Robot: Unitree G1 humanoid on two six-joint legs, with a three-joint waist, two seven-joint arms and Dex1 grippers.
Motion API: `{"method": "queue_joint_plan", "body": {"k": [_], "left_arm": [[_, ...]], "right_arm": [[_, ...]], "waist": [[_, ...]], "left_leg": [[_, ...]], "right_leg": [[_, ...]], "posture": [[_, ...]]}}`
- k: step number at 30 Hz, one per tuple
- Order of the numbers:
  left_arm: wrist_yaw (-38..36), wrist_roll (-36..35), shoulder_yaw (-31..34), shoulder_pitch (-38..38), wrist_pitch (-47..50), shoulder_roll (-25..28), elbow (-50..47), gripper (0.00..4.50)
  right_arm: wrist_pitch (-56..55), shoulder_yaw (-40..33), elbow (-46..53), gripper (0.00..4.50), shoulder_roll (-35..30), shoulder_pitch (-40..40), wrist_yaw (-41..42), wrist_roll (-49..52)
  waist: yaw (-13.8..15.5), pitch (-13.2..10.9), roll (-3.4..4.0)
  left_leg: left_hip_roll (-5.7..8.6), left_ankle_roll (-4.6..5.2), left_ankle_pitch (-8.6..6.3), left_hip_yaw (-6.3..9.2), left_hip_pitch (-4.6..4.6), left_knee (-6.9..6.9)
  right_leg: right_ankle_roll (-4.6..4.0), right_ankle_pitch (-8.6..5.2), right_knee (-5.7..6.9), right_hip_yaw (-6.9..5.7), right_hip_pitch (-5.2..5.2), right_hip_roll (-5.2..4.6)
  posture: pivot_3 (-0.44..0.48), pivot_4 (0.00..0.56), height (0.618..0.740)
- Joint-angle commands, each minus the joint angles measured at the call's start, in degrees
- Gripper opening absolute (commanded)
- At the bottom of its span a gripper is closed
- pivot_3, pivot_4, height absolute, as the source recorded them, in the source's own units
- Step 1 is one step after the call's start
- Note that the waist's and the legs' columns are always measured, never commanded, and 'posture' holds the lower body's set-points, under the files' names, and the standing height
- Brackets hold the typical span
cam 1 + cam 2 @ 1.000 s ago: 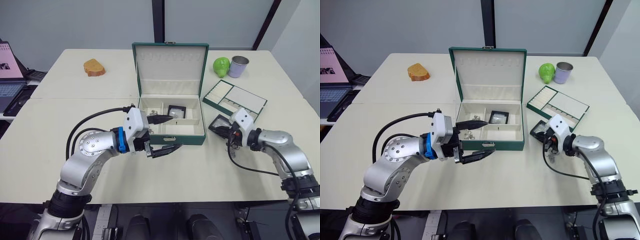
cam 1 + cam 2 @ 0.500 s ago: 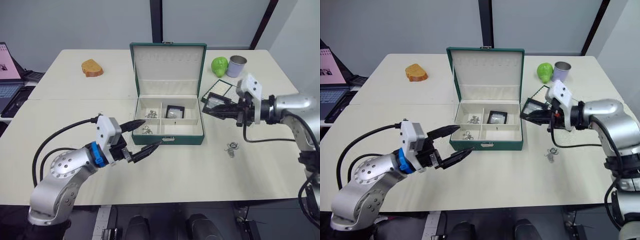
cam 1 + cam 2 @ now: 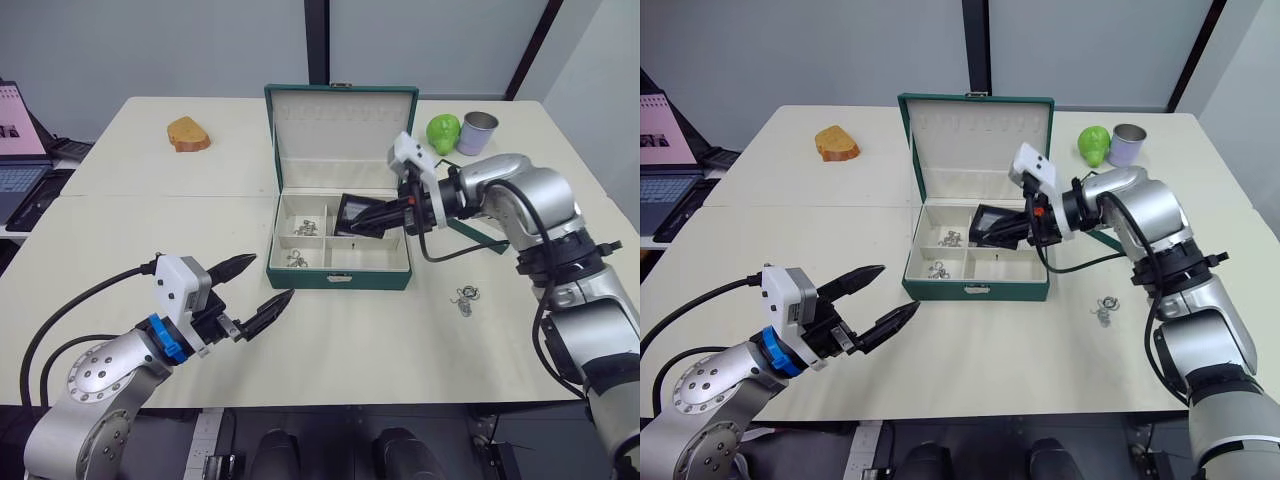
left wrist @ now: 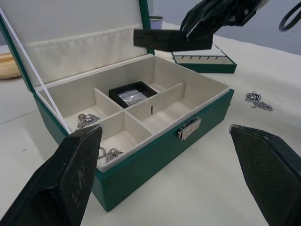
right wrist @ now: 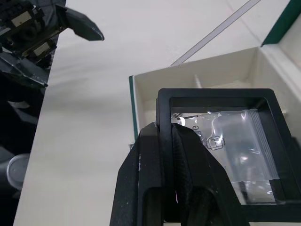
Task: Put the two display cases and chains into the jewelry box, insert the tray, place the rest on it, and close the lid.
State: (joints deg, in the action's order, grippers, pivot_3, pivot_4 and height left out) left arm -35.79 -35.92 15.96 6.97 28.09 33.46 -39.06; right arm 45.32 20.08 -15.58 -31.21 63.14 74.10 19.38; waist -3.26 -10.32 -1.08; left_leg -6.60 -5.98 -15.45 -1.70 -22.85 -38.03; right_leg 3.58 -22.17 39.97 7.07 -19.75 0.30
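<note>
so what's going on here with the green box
The right end effector is shut on a small flat black-framed display case, holding it over the open dark green jewelry box. A second black display case already lies in a rear compartment. The left end effector hovers open in front of the box, holding nothing.

Even, bright overhead light, soft faint shadows on the table (image 3: 400, 330); wrist views blur close up.

Matt cream cloth lines the jewelry box (image 4: 141, 155), its clasp (image 4: 189, 128) shiny metal, the fingers (image 4: 75, 179) rough black plastic
</note>
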Motion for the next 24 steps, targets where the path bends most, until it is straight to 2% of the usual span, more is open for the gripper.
{"method": "queue_joint_plan", "body": {"k": [1,9,24], "left_arm": [[2.0,-0.9,0.3,-0.2,-0.4,-0.5,-3.7,4.5],[3.3,-0.4,-0.7,1.5,-1.1,-1.2,-4.7,4.5],[1.8,0.8,-1.7,2.3,-3.7,-0.9,-2.6,4.5]], "right_arm": [[-1.9,0.8,-0.5,0.02,0.0,0.0,3.1,-0.7],[-9.1,4.0,-8.3,0.02,2.4,-0.1,6.4,-5.7],[-15.2,3.7,-17.1,0.02,6.9,0.3,6.7,-12.2]], "waist": [[0.0,0.0,0.0],[-0.4,0.0,0.0],[-0.6,0.0,0.01]], "left_leg": [[-0.01,0.0,0.0,0.0,0.0,0.0],[-0.01,0.0,0.0,-0.01,0.01,0.02],[-0.02,-0.01,0.0,-0.01,0.03,0.02]], "right_leg": [[0.0,0.0,0.0,0.0,0.0,0.01],[0.0,0.0,-0.01,0.03,0.0,0.02],[0.0,0.0,0.0,0.02,-0.01,0.02]], "posture": [[0.0,0.15,0.74],[0.0,0.15,0.74],[0.0,0.15,0.74]]}}
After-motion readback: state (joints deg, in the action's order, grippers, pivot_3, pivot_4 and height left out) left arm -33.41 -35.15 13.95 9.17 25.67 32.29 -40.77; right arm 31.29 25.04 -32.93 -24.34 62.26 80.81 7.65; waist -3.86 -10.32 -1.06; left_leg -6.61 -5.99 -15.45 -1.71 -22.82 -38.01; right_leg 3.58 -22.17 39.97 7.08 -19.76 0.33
